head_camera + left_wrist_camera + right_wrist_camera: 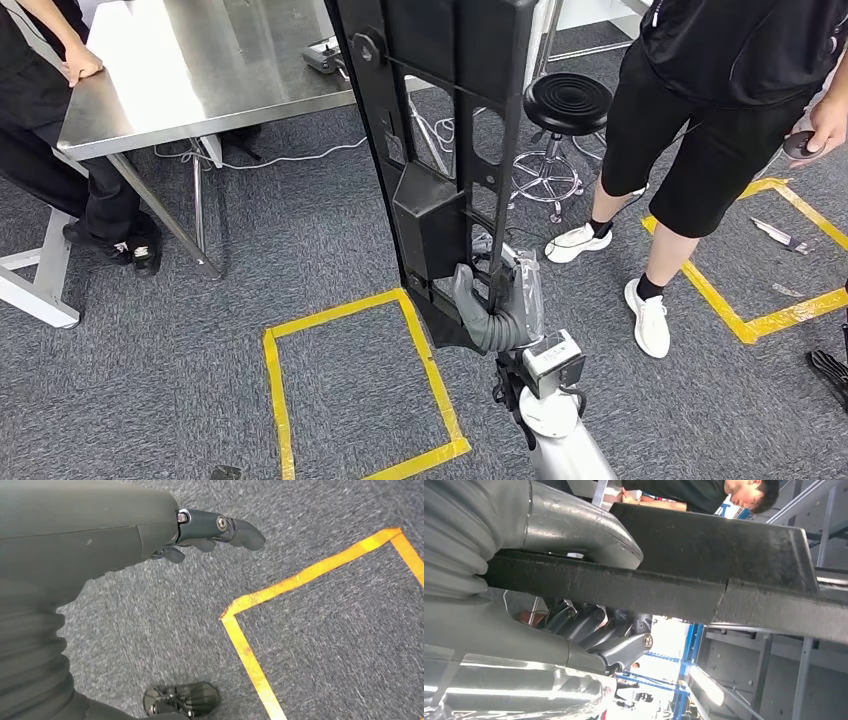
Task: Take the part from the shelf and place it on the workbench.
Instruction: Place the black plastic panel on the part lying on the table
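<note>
Our right hand (pixel 497 305) has the long black frame part (pixel 440 150) clamped by its lower end, and the part stands nearly upright in front of us. Up close in the right wrist view, our thumb (pixel 579 530) lies over one face of the part's edge bar (pixel 664 592) while our darker fingers (pixel 594 625) curl in under the opposite face, so that's a full grip around the bar. Beyond the fingertips, past the part's upper end, sits the steel workbench (pixel 170 70) (a person leans a hand on its far corner), well apart from the part. Our left hand (pixel 200 535) hangs over grey carpet, fingers loosely extended and holding nothing, a corner of yellow floor tape (pixel 250 625) just past the fingertips.
</note>
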